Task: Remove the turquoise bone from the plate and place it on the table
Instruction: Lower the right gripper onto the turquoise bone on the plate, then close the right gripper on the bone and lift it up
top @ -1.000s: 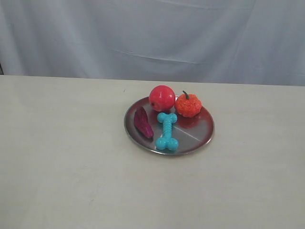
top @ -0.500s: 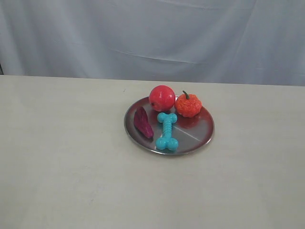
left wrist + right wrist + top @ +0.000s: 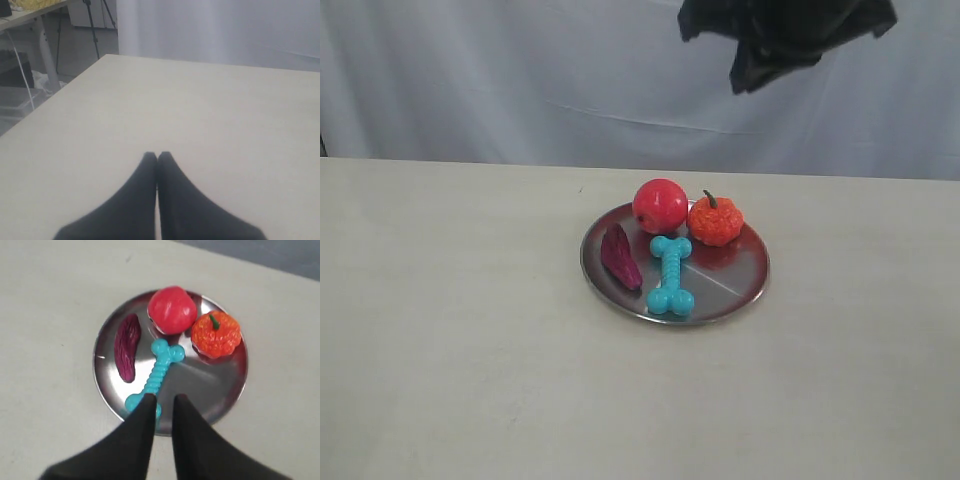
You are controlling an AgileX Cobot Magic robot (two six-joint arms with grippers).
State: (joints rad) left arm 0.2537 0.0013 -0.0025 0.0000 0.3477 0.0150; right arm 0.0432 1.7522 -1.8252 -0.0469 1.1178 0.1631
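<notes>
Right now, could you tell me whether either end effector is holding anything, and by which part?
Nothing is held: the left end effector is shut empty, the right end effector hovers above the bone.

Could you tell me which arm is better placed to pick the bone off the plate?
Right. The right tool hangs above the plate, slightly open, with the bone just ahead of it. The left tool is shut, and its view shows table but no plate.
</notes>
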